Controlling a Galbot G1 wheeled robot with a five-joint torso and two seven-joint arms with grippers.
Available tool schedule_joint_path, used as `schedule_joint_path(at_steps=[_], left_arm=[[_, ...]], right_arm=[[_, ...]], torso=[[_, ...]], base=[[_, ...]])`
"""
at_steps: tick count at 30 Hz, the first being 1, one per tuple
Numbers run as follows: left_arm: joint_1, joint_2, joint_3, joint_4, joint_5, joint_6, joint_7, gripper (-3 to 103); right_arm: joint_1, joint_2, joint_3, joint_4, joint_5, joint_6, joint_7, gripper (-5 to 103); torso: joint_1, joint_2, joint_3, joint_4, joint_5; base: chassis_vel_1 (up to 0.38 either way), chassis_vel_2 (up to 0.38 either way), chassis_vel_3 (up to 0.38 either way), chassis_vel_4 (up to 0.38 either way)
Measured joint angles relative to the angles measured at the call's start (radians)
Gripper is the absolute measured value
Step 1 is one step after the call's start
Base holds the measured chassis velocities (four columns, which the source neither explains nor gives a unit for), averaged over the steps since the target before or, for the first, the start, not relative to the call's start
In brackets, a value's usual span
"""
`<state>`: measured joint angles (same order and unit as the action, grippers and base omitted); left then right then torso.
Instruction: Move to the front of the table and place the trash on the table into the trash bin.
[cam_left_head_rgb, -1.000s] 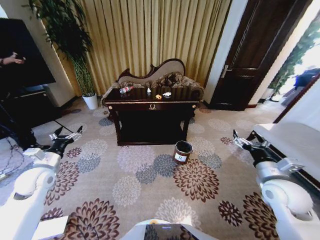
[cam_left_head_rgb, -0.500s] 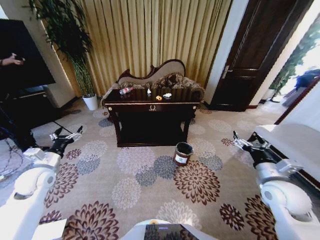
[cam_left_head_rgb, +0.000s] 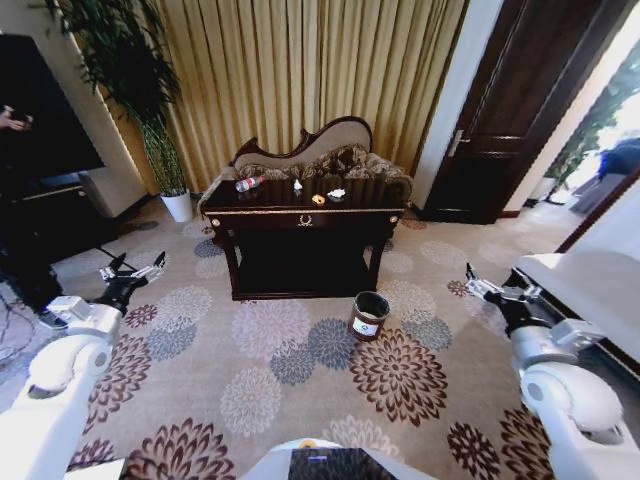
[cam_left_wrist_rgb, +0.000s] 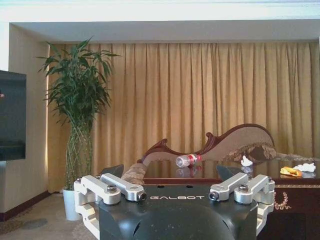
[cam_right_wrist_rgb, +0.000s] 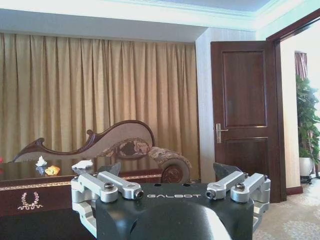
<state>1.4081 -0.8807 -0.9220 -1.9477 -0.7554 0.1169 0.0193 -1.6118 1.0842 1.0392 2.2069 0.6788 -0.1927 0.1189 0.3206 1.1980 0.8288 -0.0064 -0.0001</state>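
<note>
The dark table (cam_left_head_rgb: 305, 215) stands ahead across the floral carpet. On its top lies the trash: a clear bottle with a red label (cam_left_head_rgb: 249, 183), a white paper bit (cam_left_head_rgb: 298, 185), an orange scrap (cam_left_head_rgb: 318, 199) and another white paper (cam_left_head_rgb: 336, 193). The reddish-brown trash bin (cam_left_head_rgb: 368, 316) sits on the carpet by the table's front right leg. My left gripper (cam_left_head_rgb: 130, 275) hangs open at the left and my right gripper (cam_left_head_rgb: 495, 292) hangs open at the right, both empty and far from the table. The left wrist view shows the bottle (cam_left_wrist_rgb: 187, 160) beyond the left gripper (cam_left_wrist_rgb: 170, 172).
A carved-back sofa (cam_left_head_rgb: 320, 150) stands right behind the table, before gold curtains. A white plant pot (cam_left_head_rgb: 180, 205) and a dark screen (cam_left_head_rgb: 40, 110) are at the left, a dark door (cam_left_head_rgb: 510, 100) and a white furniture edge (cam_left_head_rgb: 590, 285) at the right. Open carpet lies between me and the table.
The whole head view has shifted: the table and bin sit slightly nearer and lower, so the camera has moved forward. Both arms keep the same pose.
</note>
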Motion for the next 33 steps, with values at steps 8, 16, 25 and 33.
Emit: schedule_joint_path(at_steps=[8, 16, 25, 33], left_arm=[[0.001, -0.002, 0.0, -0.002, 0.003, 0.0, 0.001, 100], [0.001, -0.002, 0.0, -0.002, 0.005, -0.001, 0.002, 100], [0.001, -0.005, 0.001, 0.001, 0.007, -0.002, 0.004, 100], [0.002, -0.007, 0.003, 0.003, 0.011, -0.005, 0.006, 100]], right_arm=[[0.004, 0.0, -0.004, -0.002, -0.001, 0.0, 0.0, 100], [0.005, 0.003, -0.01, -0.004, -0.008, -0.001, 0.0, 100], [0.005, 0.003, -0.012, -0.005, -0.012, -0.001, 0.0, 100], [0.006, 0.006, -0.019, -0.007, -0.018, -0.001, 0.0, 100]], torso=[[0.0, 0.0, 0.0, -0.0001, 0.0001], [0.0, 0.0, 0.0, -0.0002, 0.0001], [0.0, 0.0, 0.0, -0.0001, 0.0001], [0.0, 0.0, 0.0, -0.0002, 0.0001]], base=[[-0.08, 0.071, 0.078, -0.067], [-0.102, 0.099, 0.102, -0.093], [-0.075, 0.095, 0.09, -0.087], [-0.099, 0.089, 0.086, -0.097]])
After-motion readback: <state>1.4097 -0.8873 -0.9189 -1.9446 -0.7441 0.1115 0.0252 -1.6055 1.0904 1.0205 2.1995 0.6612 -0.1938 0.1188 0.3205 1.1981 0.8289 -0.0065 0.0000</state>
